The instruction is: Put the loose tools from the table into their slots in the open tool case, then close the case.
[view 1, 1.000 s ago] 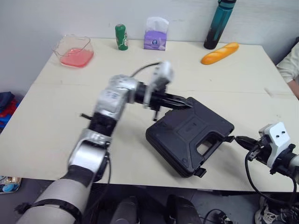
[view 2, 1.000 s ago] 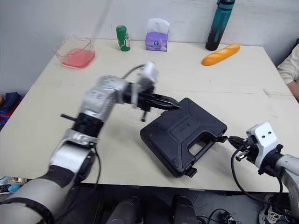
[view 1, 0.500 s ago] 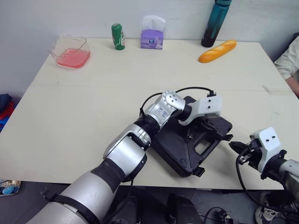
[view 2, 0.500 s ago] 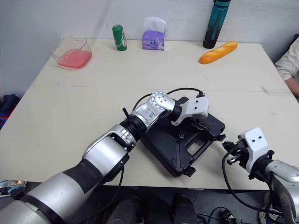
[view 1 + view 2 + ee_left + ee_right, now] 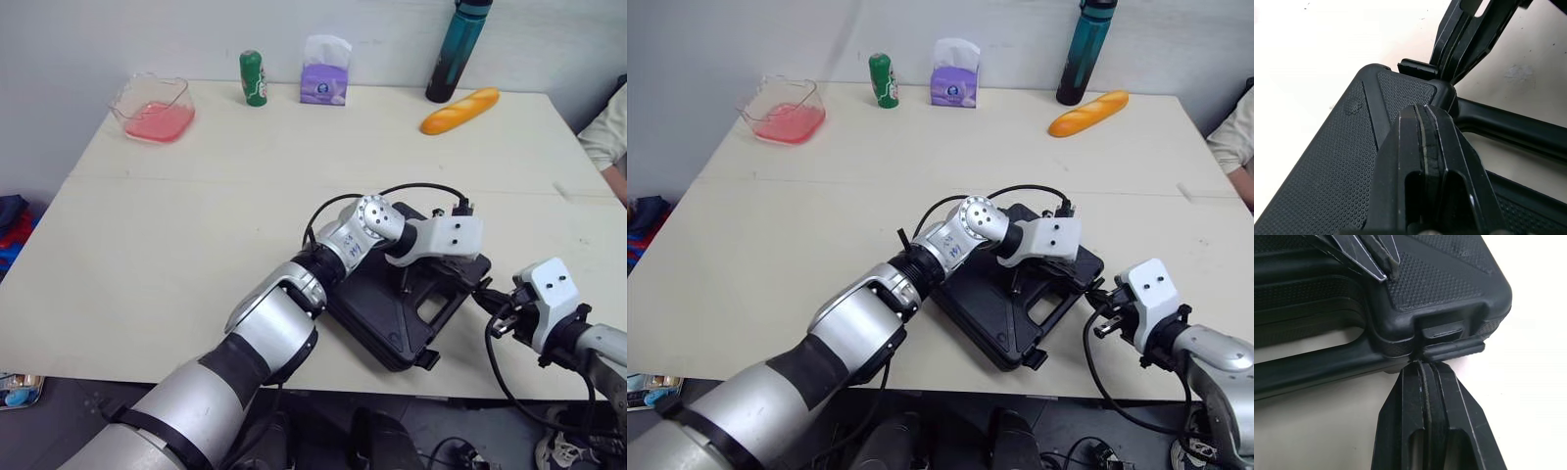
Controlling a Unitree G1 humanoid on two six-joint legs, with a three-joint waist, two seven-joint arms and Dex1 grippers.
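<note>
The black tool case [image 5: 387, 311] lies closed near the table's front edge, its handle toward my right arm. My left gripper [image 5: 423, 277] is shut and rests its tips on the textured lid [image 5: 1352, 147] beside the handle opening. My right gripper [image 5: 487, 295] is shut too. Its tip [image 5: 1425, 366] touches the underside of a latch [image 5: 1449, 339] on the case's right corner. In the left wrist view, the right gripper [image 5: 1469, 34] pokes in just beyond the lid corner. No loose tools lie on the table.
Along the back of the table [image 5: 196, 215] stand a pink container [image 5: 154, 108], a green can [image 5: 254, 78], a purple tissue pack [image 5: 326, 70], a teal bottle [image 5: 452, 49] and a bread loaf [image 5: 460, 111]. A person's sleeve [image 5: 607, 132] shows at the right edge.
My left arm swung from the case's back left corner across onto the lid by the handle. My right gripper moved in from the right to touch the corner latch.
</note>
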